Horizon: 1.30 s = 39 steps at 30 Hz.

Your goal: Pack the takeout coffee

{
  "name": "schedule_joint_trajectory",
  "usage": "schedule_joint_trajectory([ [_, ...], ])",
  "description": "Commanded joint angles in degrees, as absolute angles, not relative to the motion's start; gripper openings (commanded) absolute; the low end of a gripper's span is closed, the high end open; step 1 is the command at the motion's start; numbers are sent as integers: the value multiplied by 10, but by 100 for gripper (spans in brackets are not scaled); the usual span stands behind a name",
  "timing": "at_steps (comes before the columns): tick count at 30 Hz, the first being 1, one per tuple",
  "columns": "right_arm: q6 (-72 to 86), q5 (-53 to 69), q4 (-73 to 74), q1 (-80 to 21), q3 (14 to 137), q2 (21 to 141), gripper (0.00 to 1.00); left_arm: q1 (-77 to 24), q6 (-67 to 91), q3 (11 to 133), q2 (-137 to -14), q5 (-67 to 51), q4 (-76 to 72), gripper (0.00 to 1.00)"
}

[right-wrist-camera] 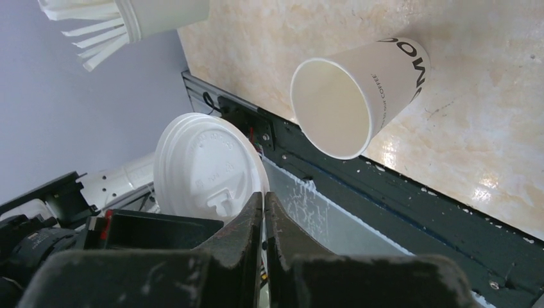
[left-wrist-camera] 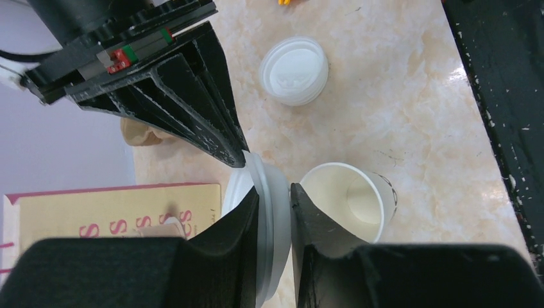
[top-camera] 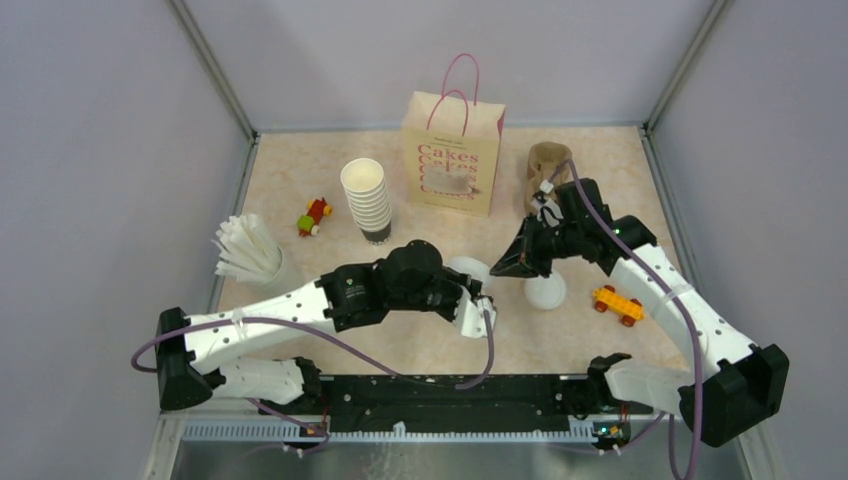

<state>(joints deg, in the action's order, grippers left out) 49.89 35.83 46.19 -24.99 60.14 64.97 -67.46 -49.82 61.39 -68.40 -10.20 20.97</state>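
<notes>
Pinching lid (left-wrist-camera: 276,256), left pincer (left-wrist-camera: 274,196); cup (left-wrist-camera: 349,202) alongside

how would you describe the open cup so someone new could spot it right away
Start at the dark rail at the near edge. Just inside it, beside the left hand and the lid it holds, stands a single white paper cup. Unlike the tall cup stack, it is alone, lidless, with black lettering on its side.

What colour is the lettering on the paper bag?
Pink-red, on a cream bag; best seen in the top external view.
</notes>
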Motion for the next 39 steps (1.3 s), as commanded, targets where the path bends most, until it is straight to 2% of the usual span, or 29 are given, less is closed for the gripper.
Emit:
schedule_joint_trajectory([
  [1,509,352,442,-255,618,626,8,-675,-388,634,-679,-55,171,24],
  [6,521,282,408,-255,629,598,29,-674,-178,672,-693,37,173,23],
  [8,529,247,378,-254,627,573,42,-674,-107,693,-695,41,182,23],
  [13,484,162,227,-255,570,453,64,-669,119,719,-684,63,181,24],
  [16,416,96,110,-255,493,358,85,-644,266,710,-665,64,168,27],
  [17,383,94,63,-255,464,329,88,-628,308,702,-657,55,159,27],
  [19,328,106,-17,-255,427,289,88,-567,421,684,-643,9,135,27],
  [22,244,131,-27,-255,423,281,88,-449,591,641,-630,-128,81,26],
  [24,208,140,-33,-255,417,277,88,-407,656,609,-627,-185,1,24],
  [30,149,212,-47,-277,433,328,91,-396,702,626,-649,-224,-30,24],
  [35,54,144,-5,-377,475,370,91,-396,744,625,-657,-243,-56,27],
  [39,46,107,28,-446,514,433,93,-397,744,622,-662,-251,-61,27],
])
